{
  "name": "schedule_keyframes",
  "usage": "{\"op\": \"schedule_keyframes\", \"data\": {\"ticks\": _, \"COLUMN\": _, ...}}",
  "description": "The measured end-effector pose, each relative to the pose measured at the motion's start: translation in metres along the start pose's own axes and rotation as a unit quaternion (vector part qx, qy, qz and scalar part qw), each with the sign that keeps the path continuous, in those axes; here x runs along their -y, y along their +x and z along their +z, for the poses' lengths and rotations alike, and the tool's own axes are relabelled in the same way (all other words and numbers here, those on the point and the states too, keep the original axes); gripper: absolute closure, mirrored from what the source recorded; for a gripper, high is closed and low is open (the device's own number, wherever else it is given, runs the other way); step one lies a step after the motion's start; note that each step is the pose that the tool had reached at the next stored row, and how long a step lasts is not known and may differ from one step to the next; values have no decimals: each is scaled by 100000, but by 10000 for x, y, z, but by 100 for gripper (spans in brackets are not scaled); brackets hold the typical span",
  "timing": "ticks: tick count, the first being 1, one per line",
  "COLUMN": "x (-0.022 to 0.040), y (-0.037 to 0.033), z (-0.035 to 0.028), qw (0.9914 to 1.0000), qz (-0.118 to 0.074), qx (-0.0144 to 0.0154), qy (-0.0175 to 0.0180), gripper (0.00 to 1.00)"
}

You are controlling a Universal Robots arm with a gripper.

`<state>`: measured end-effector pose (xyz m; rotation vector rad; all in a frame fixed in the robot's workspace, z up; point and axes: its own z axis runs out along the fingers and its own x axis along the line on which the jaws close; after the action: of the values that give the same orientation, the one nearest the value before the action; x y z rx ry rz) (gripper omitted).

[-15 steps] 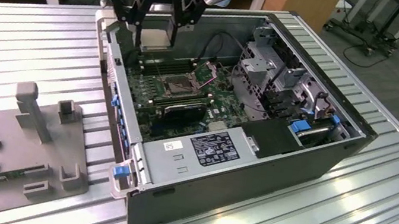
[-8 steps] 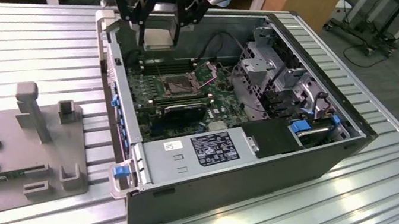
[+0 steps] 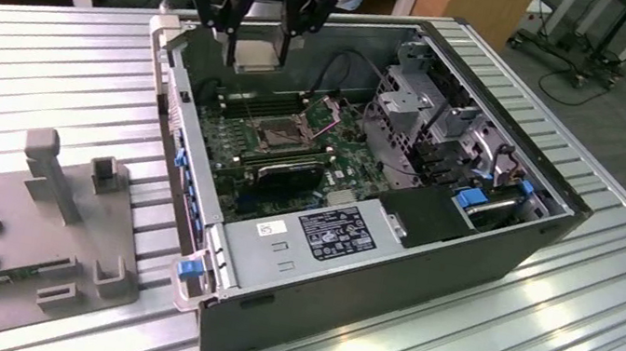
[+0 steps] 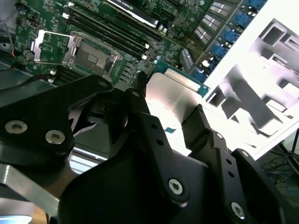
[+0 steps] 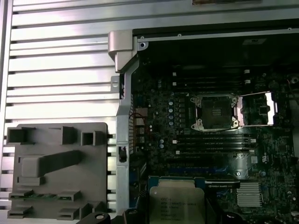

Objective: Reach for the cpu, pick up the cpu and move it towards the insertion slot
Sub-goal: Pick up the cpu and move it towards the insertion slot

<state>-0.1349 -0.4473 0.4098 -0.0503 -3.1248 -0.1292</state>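
Slatted metal table [image 3: 593,314] underneath it all, and on it the open computer case [image 3: 423,278], lid off, green motherboard [image 3: 292,149] exposed. To the exterior view's left of the case sits the grey parts holder [image 3: 21,233], a thin green memory stick [image 3: 1,280] lying in its near edge. Above the case's far left corner hangs the gripper [image 3: 260,52], black fingers [image 4: 154,126] clamped on the cpu [image 3: 258,52], silvery face showing in both wrist views [image 5: 176,205]. It's up in the air, well apart from the board. The insertion slot [image 3: 275,135] lies below, nearer, its silver frame flipped open [image 5: 214,111].
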Motion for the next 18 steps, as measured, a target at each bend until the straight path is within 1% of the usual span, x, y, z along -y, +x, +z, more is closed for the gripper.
{"op": "schedule_keyframes", "data": {"ticks": 13, "x": -82, "y": -127, "z": 18, "qw": 100000, "qz": 0, "qx": -3, "qy": 4, "gripper": 46}}
{"op": "schedule_keyframes", "data": {"ticks": 18, "x": -123, "y": -173, "z": 26, "qw": 100000, "qz": 1, "qx": -2, "qy": 6, "gripper": 46}}
